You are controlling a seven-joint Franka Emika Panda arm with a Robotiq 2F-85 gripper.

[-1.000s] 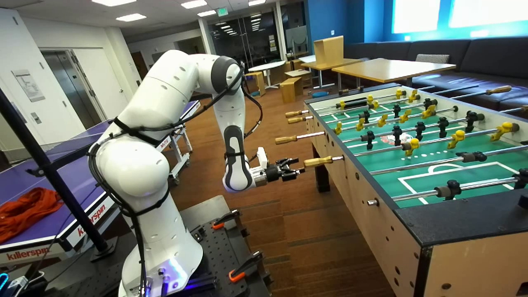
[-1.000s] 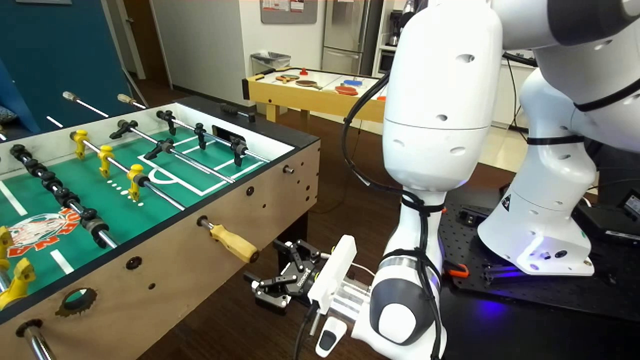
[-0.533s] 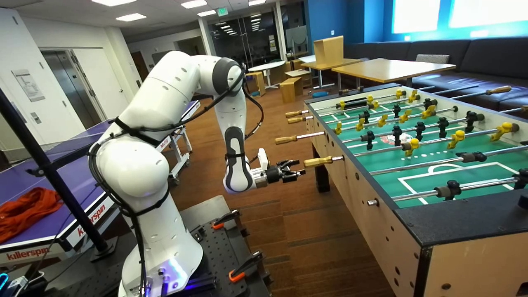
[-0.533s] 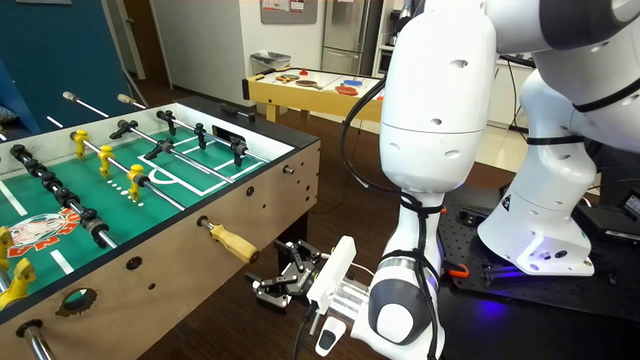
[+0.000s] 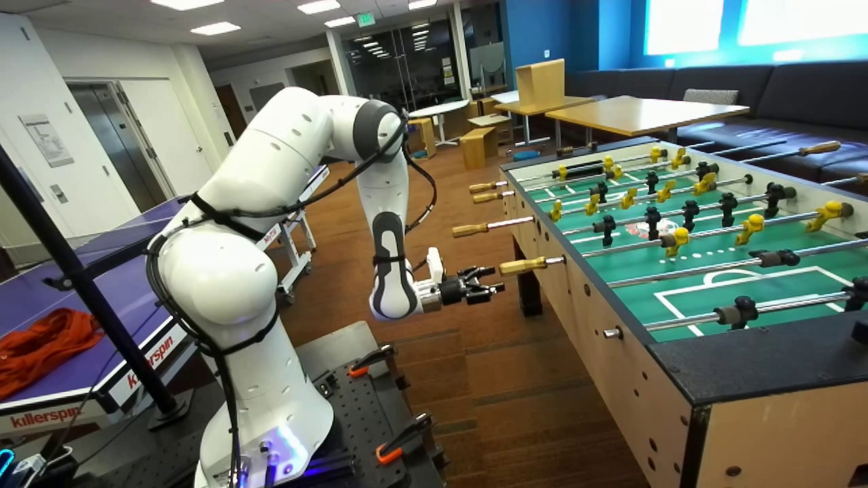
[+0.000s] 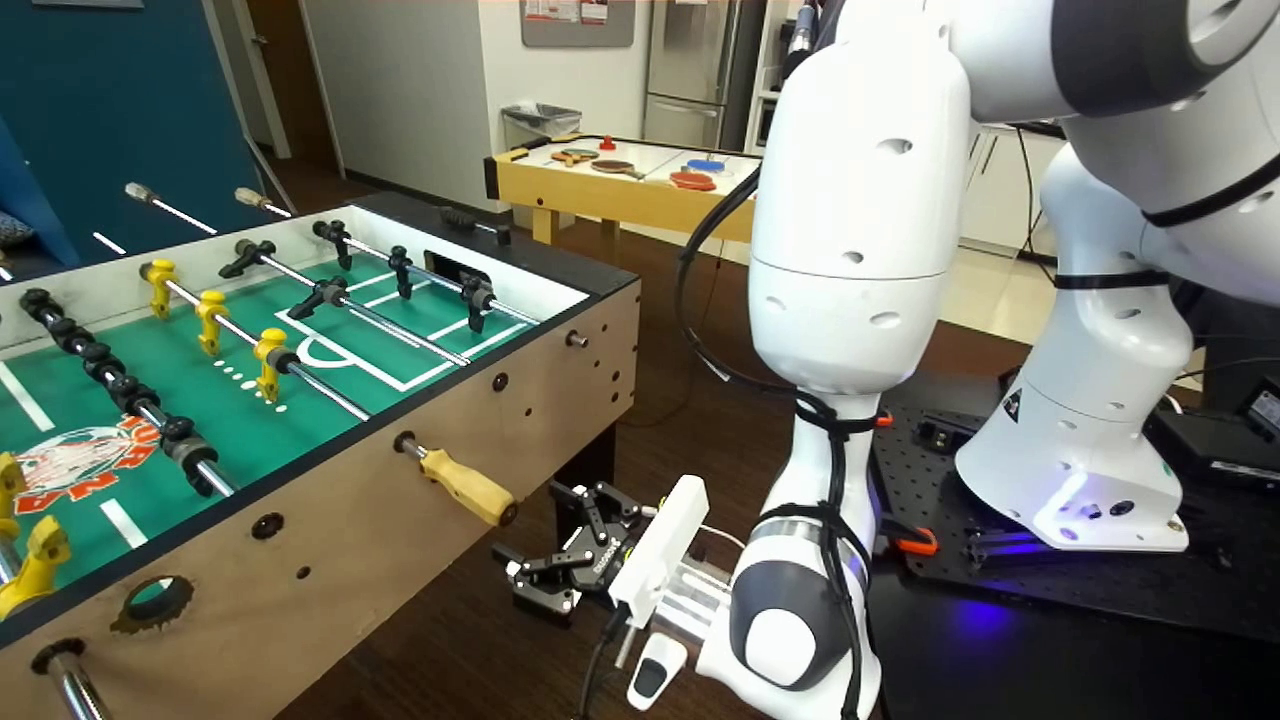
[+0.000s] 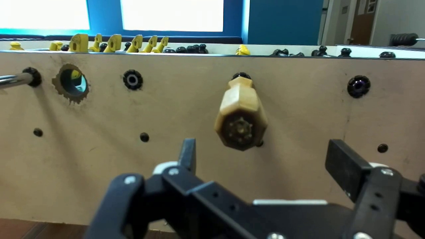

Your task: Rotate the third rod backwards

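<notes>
The foosball rod with three yellow men (image 5: 675, 240) ends in a pale wooden handle (image 5: 522, 266) jutting from the table's side. The handle also shows in an exterior view (image 6: 467, 487), and in the wrist view (image 7: 241, 116) its dark end cap faces the camera. The yellow men stand upright, heads up, in both exterior views. My gripper (image 5: 494, 283) is open and empty, just short of the handle's end and a little lower. In the wrist view its fingertips (image 7: 261, 146) are spread wide, with the handle above and between them, slightly left of centre.
The foosball table's wooden side wall (image 7: 199, 186) stands behind the handle. Another wooden handle (image 5: 470, 230) sticks out farther along, with more beyond it. A bare metal rod (image 7: 15, 80) protrudes at the wrist view's left. The robot's black base plate (image 5: 366, 407) carries orange-tipped clamps.
The arm has sunk slightly, and my gripper has moved slightly down and towards the table. The gripper stays open. The handle and the yellow men have not moved.
</notes>
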